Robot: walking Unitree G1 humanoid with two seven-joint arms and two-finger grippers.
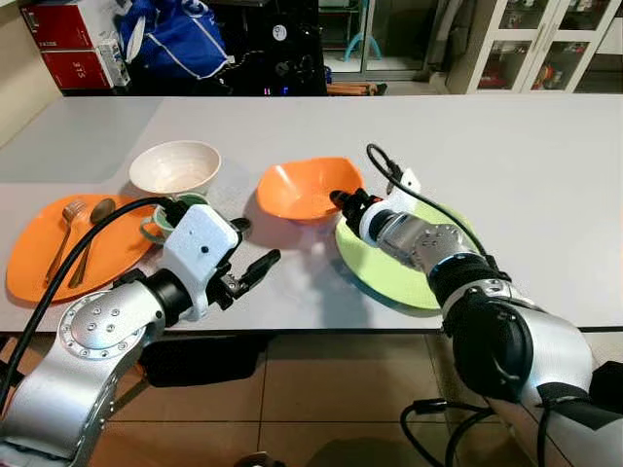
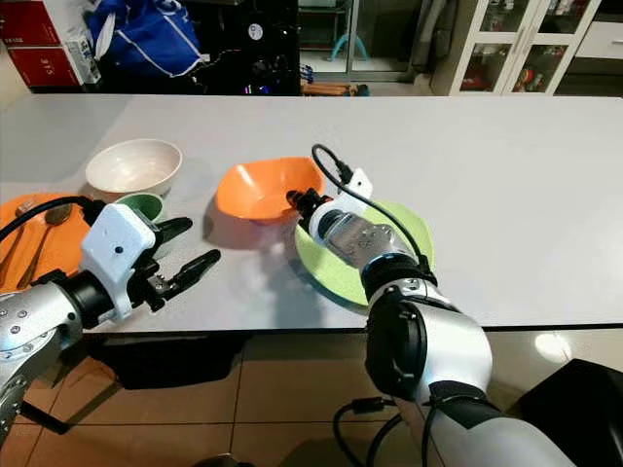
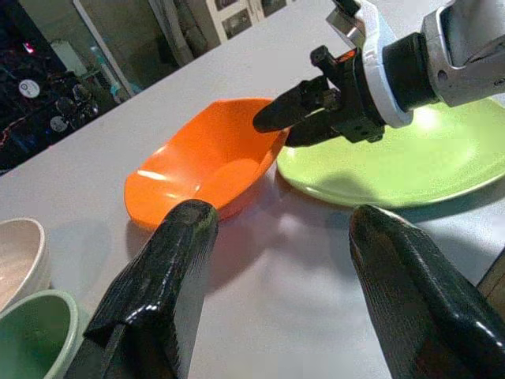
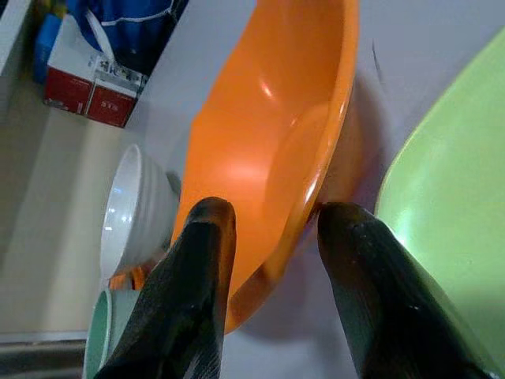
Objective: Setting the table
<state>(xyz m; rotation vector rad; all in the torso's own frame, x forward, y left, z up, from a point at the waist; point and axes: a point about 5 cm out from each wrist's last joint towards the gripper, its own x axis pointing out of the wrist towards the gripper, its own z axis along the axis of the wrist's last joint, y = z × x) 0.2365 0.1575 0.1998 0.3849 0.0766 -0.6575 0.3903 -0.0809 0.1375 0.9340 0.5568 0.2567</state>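
The orange bowl (image 1: 307, 190) is located on the white table (image 1: 506, 165), tilted, with its near rim touching the edge of the green plate (image 1: 389, 268). The right gripper (image 4: 268, 237) is positioned at that rim; its jaws are set apart, one finger inside the bowl and one outside, straddling the rim without being seen to clamp it. The left gripper (image 1: 255, 255) is held over the table's near edge, pointed toward the orange bowl, with its jaws spread wide and nothing between them. On the robot's left, a white bowl (image 1: 175, 166) is placed beside a small green cup (image 1: 167, 212), and an orange plate (image 1: 39, 263) carrying a fork (image 1: 66, 226) and a spoon (image 1: 95, 222) is placed at the table's front left.
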